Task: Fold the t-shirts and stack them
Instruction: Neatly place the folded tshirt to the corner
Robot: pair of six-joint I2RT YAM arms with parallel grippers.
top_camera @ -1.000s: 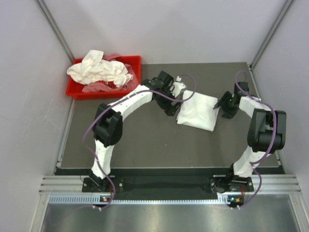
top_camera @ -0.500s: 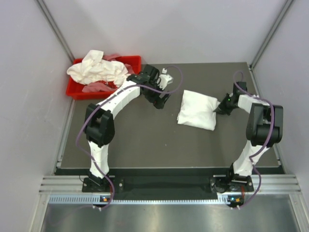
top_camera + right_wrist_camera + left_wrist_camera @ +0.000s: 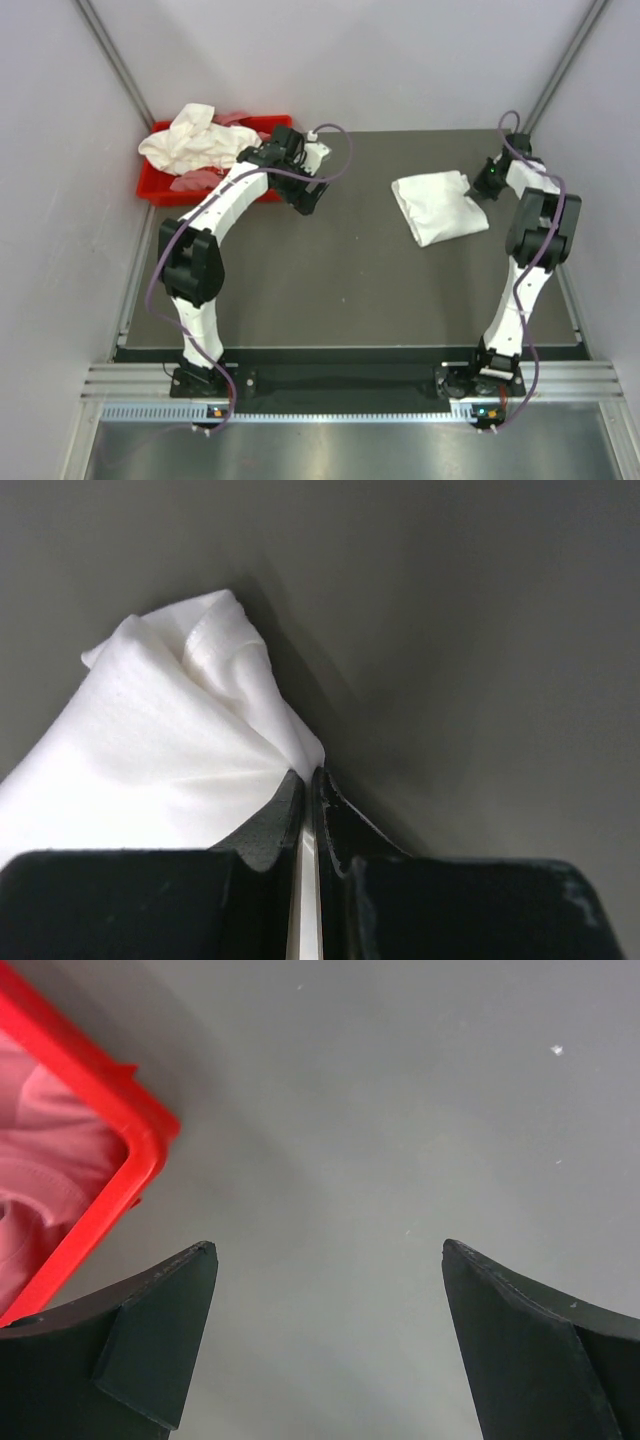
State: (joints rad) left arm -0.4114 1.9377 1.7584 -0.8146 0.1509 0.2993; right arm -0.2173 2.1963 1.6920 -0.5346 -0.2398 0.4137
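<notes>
The right claw is clenched on the folded shirt's edge, with a sliver of white pinched between its jaws, presumably so the bundle can be dragged to a stacking spot; the shirt lies at the table's far right. The left claw is held wide and empty beside the bin, probably so another shirt can be fetched from the heap. How much cloth is gripped is hidden, and the heap's count cannot be made out.

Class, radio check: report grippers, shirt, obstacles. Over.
Right gripper shut on folded shirt corner. Left gripper open, empty, beside red bin. Nothing blocking either arm.
</notes>
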